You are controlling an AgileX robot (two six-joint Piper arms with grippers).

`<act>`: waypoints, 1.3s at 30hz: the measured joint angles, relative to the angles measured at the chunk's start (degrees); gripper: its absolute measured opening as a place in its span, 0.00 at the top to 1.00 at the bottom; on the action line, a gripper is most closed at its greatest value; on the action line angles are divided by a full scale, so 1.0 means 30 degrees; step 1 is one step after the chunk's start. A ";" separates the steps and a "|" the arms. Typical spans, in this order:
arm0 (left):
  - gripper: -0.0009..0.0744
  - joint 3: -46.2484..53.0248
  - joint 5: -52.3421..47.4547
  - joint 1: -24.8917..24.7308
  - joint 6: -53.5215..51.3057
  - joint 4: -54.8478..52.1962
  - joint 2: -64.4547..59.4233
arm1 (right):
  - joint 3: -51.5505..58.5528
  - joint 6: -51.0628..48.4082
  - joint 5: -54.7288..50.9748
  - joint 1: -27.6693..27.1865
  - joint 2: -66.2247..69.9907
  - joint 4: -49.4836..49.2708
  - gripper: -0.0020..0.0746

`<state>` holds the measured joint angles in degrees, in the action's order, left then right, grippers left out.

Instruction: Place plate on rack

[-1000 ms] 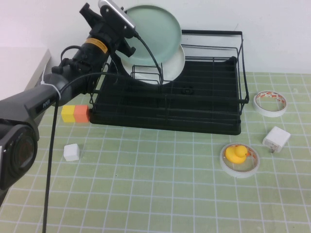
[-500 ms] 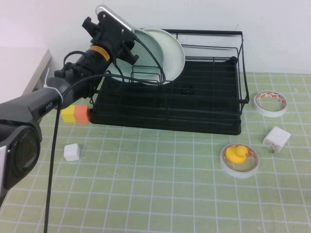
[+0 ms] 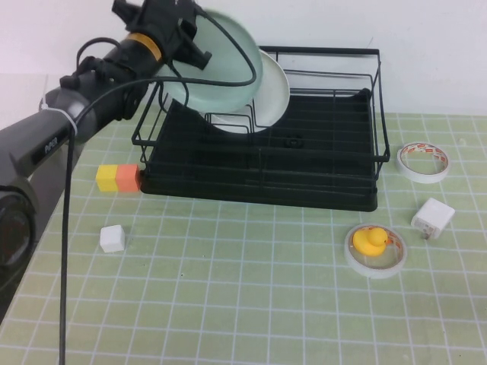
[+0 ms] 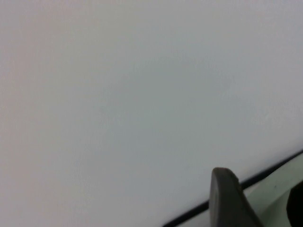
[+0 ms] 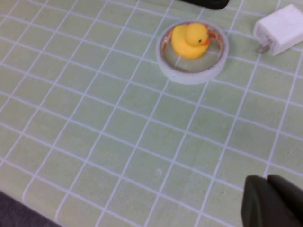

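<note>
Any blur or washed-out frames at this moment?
High view: the plate and left gripper smear with motion blur; the rack is sharp. Left wrist view: mostly blank white wall. Right wrist view: the right gripper is a dark, soft blur at the edge.

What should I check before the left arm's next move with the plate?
1. Left gripper at the plate's left edge, above the rack's back-left corner: ok.
2. Grip on the plate: ok, left gripper holds it.
3. Plate seated in the divider loops: not ok, it sits high and tilted.
4. White plate already racked right behind it, overlapping: cannot tell if they touch.
5. Right gripper well above the mat, clear of the rack: ok.
</note>
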<state>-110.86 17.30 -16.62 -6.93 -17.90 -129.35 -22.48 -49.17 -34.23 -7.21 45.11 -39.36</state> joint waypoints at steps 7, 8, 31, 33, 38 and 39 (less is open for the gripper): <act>0.66 0.0000 -0.0352 0.0000 0.3018 -0.2578 -0.0573 | 0.0000 0.0000 -0.0342 0.0000 0.0000 0.0000 0.98; 0.66 0.0000 0.0083 0.0000 0.3063 -0.3113 -0.0665 | 0.0000 0.0000 -0.0342 0.0000 0.0000 0.0000 0.98; 0.98 0.0000 -0.5899 -0.0037 1.1586 -0.3629 0.2875 | 0.0000 -0.0787 0.0140 0.0000 0.0000 0.0045 0.98; 0.99 0.0000 -0.9692 -0.0037 1.2948 -0.3334 0.4087 | 0.0000 -0.1229 0.0197 0.0000 -0.0042 -0.0162 0.98; 0.99 0.0000 -1.7239 -0.0010 1.0816 0.1431 0.6646 | 0.0000 -0.3434 0.0033 0.0000 -0.0359 -0.1648 0.98; 0.99 0.0000 -1.8101 -0.0010 0.9552 0.2615 0.7034 | 0.0000 -0.3737 -0.0177 0.0000 -0.0450 -0.1898 0.98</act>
<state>-110.86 -37.00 -16.65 21.73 -10.05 -108.25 -22.48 -60.38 -34.76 -7.21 43.76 -45.06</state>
